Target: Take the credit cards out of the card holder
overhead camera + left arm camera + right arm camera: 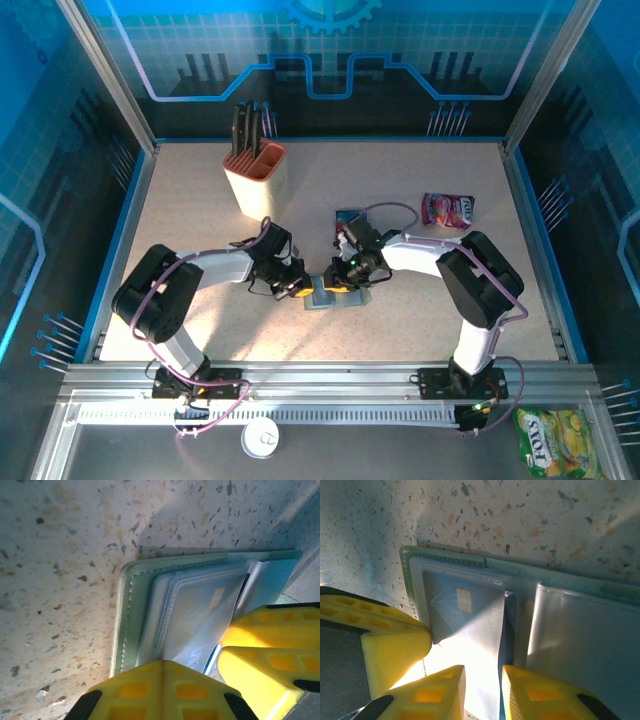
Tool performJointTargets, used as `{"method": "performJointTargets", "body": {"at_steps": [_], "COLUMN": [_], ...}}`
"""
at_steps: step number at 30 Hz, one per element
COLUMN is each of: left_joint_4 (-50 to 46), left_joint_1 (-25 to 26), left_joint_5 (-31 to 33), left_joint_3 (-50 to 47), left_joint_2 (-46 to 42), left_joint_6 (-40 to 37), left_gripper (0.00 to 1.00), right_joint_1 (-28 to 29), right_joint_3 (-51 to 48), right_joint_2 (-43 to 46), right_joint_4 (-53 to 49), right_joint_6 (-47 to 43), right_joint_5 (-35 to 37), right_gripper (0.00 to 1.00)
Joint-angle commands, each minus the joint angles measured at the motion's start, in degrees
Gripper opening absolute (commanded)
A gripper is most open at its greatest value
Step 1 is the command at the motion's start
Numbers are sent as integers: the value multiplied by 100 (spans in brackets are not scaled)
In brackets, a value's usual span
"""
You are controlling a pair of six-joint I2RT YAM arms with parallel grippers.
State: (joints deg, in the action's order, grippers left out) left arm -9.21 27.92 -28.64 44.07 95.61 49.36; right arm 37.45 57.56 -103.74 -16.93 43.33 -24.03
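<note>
Left gripper [162,667] first: its jaws are shut flush, tips planted at the left edge of the card holder [129,605]. Whether they pinch a sleeve or only press down can't be told. The right gripper [481,671] sits tip to tip with it, jaws a narrow gap apart, at the right-hand edge of a chip card [462,612] that lies inside its clear sleeve. The card holder lies open and flat on the worktop [390,170], mid-table between the two arms. What looks like a blue card [347,216] lies just beyond it, already out.

Now the risks. That sleeve looks slick and floppy, so the right gripper could close on plastic film instead of the card and drag the whole holder along. If the left gripper is only pressing lightly, the holder likely slides or lifts with the pull. And with the two grippers this close, a small sideways move could knock them together.
</note>
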Motion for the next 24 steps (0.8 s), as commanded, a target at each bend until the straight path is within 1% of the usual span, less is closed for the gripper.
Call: {"method": "performJointTargets", "body": {"at_steps": [1,11,15,18,24], "left_joint_4": [-300,-327,-327,-335,-405], "left_joint_1": [20,19,20,15,13], "left_joint_5": [175,167,167,157,164], "left_joint_3": [-69,-13,-9,5,73], "left_joint_2": [104,129,137,155,151], "left_joint_6": [-120,-129,-135,-136,-190], "left_gripper": [0,0,0,0,0], "right_joint_1": [69,69,65,69,77], "right_joint_3": [106,15,-2,16,161], "right_joint_2": [-114,-175,-187,-168,-52], "right_joint_4": [-71,269,243,52,-451], "right_joint_6": [-97,0,-9,-42,-238], "right_joint_5": [-63,-321,-308,-138,304], "right_gripper": [25,24,27,29,29]}}
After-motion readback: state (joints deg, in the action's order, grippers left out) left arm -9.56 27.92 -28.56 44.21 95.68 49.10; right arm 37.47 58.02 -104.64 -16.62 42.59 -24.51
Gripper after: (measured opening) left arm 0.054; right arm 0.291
